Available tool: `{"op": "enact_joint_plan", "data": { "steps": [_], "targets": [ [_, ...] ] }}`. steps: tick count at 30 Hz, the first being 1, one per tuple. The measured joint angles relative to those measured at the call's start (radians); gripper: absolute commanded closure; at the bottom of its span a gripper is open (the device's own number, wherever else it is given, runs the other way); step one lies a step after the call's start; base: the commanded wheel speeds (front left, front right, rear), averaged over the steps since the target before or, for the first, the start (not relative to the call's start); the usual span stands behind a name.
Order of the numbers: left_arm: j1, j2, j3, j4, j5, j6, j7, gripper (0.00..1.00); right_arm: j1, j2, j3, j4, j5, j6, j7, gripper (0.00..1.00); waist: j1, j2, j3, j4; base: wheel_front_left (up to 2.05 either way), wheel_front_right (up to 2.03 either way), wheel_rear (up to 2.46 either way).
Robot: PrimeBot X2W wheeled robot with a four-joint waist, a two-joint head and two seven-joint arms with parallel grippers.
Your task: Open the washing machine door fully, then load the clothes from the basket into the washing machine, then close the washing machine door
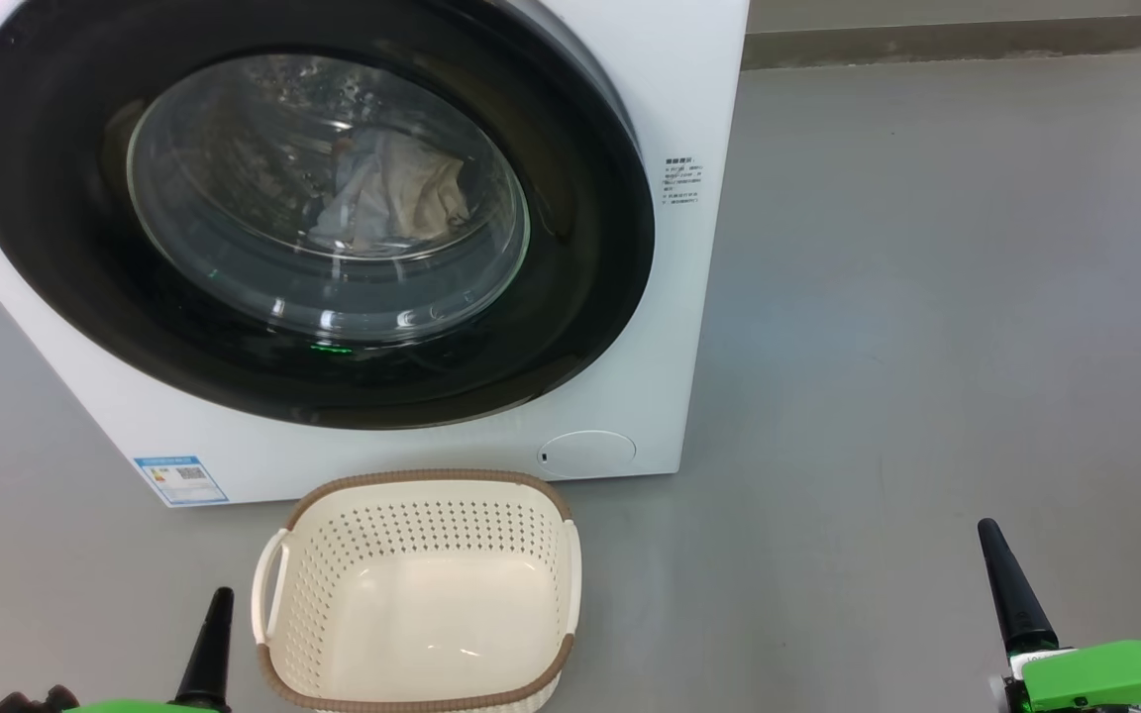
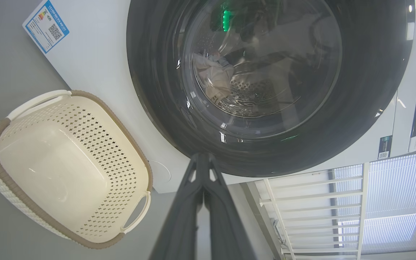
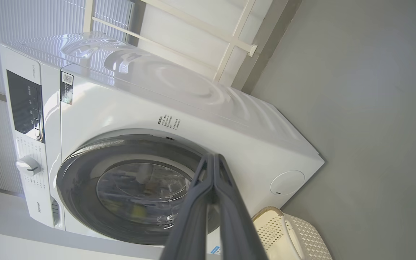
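The washing machine stands white ahead, and the washing machine door lies flat against its front. Through the glass bowl I see the clothes, pale blue and cream, lying in the steel drum. The basket sits on the floor just before the machine with nothing in it. My left gripper is shut beside the basket's left handle, my right gripper shut well off to the right. In the left wrist view the shut left gripper points at the door's rim, with the clothes behind the glass. The right gripper points at the door.
Grey floor spreads open to the right of the machine. A blue label and a round white flap mark the machine's lower front. The control panel and a knob sit at its top. A white railing stands behind.
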Motion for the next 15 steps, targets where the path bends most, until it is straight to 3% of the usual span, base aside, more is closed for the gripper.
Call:
{"op": "enact_joint_plan", "data": {
  "steps": [15],
  "targets": [
    [-0.021, 0.001, 0.01, 0.013, -0.156, 0.0, 0.047, 1.0, -0.019, 0.011, -0.009, 0.029, 0.166, 0.0, 0.044, 1.0, 0.0, 0.0, -0.002, -0.001, 0.0, 0.0, 0.0]
  ]
}}
